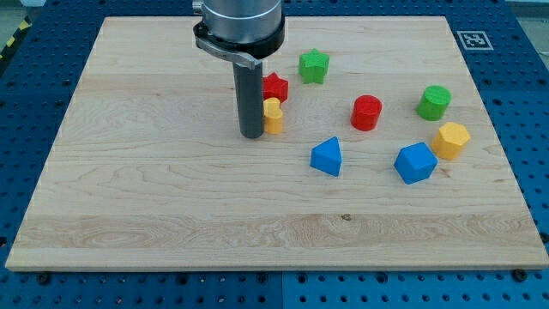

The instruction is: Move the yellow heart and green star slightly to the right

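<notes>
Bench point(154, 189) carries eight blocks. No gripper on this rig, so nothing opens or closes; I push with the rod only. My tip point(251, 136) sits touching the yellow heart's point(273, 116) left side, placed there, I judge, to shove it rightward. Red star point(275, 87) lies just behind the heart. Green star point(314, 65) stands apart, up and right, not yet engaged.

Board point(171, 197): pale wood w/ visible grain, smooth, matt. Rod above my tip point(251, 136): dark, matt, smooth; collar point(238, 26) above it looks like brushed metal w/ slight sheen. Yellow heart point(274, 115), green star point(314, 65), red cylinder point(366, 112): plastic-looking, smooth, matt.
</notes>
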Available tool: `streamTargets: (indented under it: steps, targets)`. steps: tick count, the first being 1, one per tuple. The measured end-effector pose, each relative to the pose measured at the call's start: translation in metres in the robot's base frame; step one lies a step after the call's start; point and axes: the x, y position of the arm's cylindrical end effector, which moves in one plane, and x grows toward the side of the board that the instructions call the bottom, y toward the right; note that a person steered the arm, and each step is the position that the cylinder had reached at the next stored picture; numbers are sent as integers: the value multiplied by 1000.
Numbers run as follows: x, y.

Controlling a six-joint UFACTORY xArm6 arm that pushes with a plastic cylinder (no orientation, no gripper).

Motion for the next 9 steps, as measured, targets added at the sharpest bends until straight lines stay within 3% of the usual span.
streamTargets:
  steps: [2, 8, 9]
  targets:
    - [-48, -45]
    - [-26, 25]
    - [-25, 3]
